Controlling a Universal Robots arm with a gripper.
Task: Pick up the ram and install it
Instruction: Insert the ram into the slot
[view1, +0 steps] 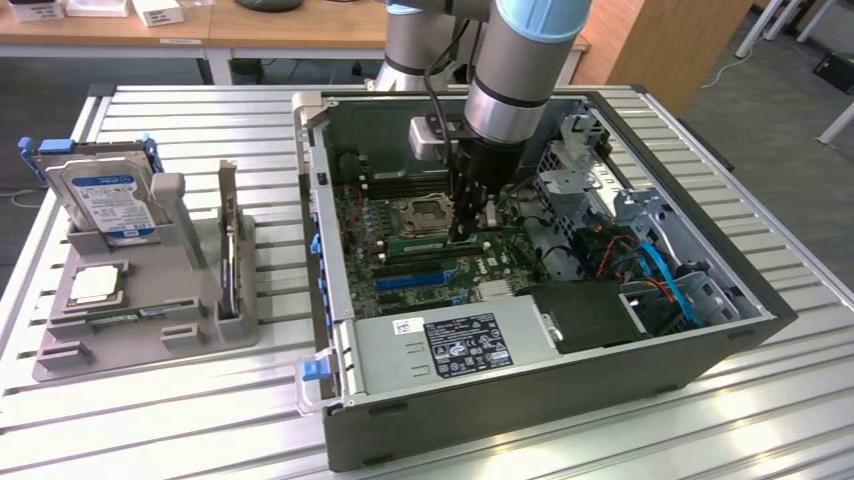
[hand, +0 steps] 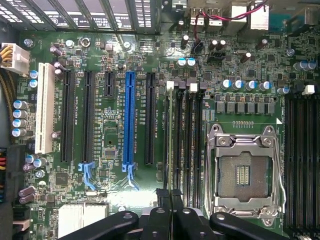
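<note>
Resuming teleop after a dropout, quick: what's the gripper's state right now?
Gripper: closed, low over the memory slots beside the CPU socket; whether it holds anything cannot be told.

- One computer case (view1: 534, 400) on the tabletop (view1: 160, 420).
- One robot arm (view1: 521, 70), reaching down into the case.
- One gray holder (view1: 174, 345) on the exterior view's left of the case, carrying one hard drive (view1: 107, 200) and one square CPU chip (view1: 96, 285).
- Inside the case: one power supply (view1: 454, 345), one CPU socket (hand: 242, 175), one blue slot (hand: 129, 120), one white slot (hand: 45, 107).
</note>
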